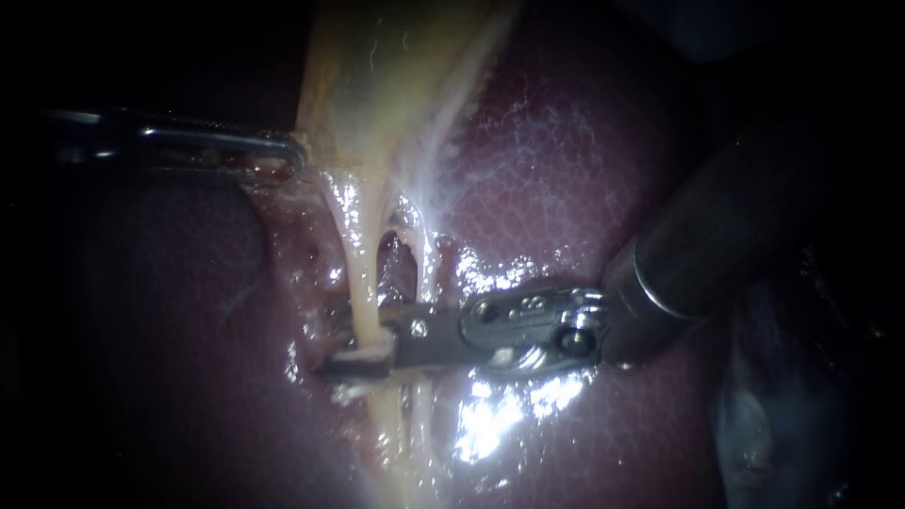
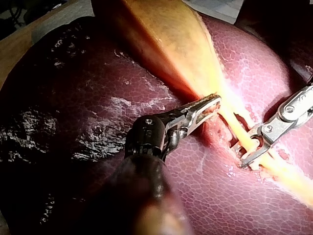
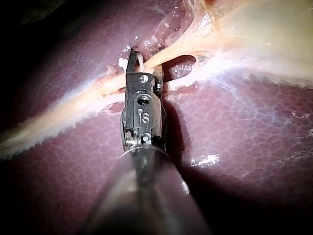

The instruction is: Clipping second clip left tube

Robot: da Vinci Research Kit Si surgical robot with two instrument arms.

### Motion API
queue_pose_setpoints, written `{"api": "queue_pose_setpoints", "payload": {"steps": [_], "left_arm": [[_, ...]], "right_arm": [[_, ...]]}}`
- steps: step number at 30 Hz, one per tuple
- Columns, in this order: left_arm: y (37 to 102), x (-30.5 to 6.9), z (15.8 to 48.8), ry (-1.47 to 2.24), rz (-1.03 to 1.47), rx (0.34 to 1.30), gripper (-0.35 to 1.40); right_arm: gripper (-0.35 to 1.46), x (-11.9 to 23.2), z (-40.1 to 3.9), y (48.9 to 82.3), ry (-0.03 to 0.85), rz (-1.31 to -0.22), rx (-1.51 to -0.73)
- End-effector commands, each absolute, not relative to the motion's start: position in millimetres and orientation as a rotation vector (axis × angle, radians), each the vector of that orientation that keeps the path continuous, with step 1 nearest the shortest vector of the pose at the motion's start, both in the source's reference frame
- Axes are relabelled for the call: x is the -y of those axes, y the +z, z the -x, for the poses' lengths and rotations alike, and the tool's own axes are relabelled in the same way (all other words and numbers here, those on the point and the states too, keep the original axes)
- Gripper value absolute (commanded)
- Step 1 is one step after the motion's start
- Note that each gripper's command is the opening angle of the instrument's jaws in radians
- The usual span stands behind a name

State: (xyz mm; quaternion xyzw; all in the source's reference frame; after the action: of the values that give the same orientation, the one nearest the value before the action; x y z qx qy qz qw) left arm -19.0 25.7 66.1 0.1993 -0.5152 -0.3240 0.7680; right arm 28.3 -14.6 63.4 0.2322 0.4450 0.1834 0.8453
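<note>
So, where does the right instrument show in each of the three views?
Endoscope view: the right instrument comes in from the right; its tip lies low, left of centre, across the left tube.
Left wrist view: the instrument is beyond the left instrument, its tip across the same tube.
Right wrist view: it is the view's own instrument, its tip across that tube.
Shared landmark: the left tube.

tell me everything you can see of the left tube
The left tube is a pale yellow, glistening, soft-looking strand, thicker than the right tube. It runs from the gallbladder down over the liver. The right instrument has its jaws open around it, one on each side, holding a whitish clip.
</note>
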Motion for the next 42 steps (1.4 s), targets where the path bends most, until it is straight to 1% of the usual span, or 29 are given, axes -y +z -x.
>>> {"api": "queue_pose_setpoints", "payload": {"steps": [1,2,4,6,7,9,14,19,22,25,27,29,36,38,39,42], "left_arm": [[66.1,-25.7,19.0,-0.703,-0.433,1.119,-0.35],[66.1,-25.7,19.0,-0.703,-0.433,1.119,-0.35],[66.1,-25.7,19.0,-0.703,-0.433,1.119,-0.35],[66.1,-25.7,19.0,-0.703,-0.433,1.119,-0.35],[66.1,-25.7,18.9,-0.703,-0.433,1.119,-0.35],[66.1,-25.7,18.9,-0.702,-0.434,1.119,-0.35],[66.0,-25.6,18.7,-0.702,-0.434,1.119,-0.35],[66.0,-25.6,18.7,-0.702,-0.434,1.119,-0.35],[66.0,-25.6,18.7,-0.702,-0.434,1.119,-0.35],[66.0,-25.6,18.7,-0.702,-0.434,1.119,-0.35],[66.0,-25.6,18.7,-0.702,-0.434,1.119,-0.35],[66.0,-25.6,18.6,-0.701,-0.434,1.119,-0.35],[66.0,-25.6,18.6,-0.701,-0.435,1.119,-0.35],[66.0,-25.6,18.6,-0.701,-0.435,1.119,-0.35],[66.0,-25.6,18.6,-0.701,-0.435,1.119,-0.35],[66.0,-25.6,18.6,-0.701,-0.435,1.119,-0.35]], "right_arm": [[0.10,14.6,-28.3,63.4,0.387,-0.491,-0.939],[0.16,14.5,-28.3,63.4,0.386,-0.491,-0.937],[0.41,14.4,-28.4,63.3,0.380,-0.485,-0.944],[0.49,14.2,-28.5,63.3,0.397,-0.453,-0.957],[0.50,14.2,-28.5,63.3,0.398,-0.436,-0.971],[0.50,14.3,-28.1,63.3,0.404,-0.447,-0.988],[0.50,14.2,-26.4,62.8,0.393,-0.444,-0.991],[0.50,13.3,-25.0,61.5,0.379,-0.495,-1.009],[0.50,13.0,-24.5,60.8,0.338,-0.573,-1.059],[0.50,12.9,-24.4,60.6,0.370,-0.677,-1.107],[0.50,12.9,-24.4,60.8,0.396,-0.770,-1.140],[0.50,12.8,-24.4,61.2,0.417,-0.839,-1.162],[0.47,12.2,-24.1,62.3,0.460,-1.159,-1.274],[0.46,12.2,-24.1,62.1,0.466,-1.225,-1.299],[0.46,12.4,-24.2,61.8,0.483,-1.260,-1.311],[0.46,12.7,-24.4,60.7,0.501,-1.325,-1.338]]}}
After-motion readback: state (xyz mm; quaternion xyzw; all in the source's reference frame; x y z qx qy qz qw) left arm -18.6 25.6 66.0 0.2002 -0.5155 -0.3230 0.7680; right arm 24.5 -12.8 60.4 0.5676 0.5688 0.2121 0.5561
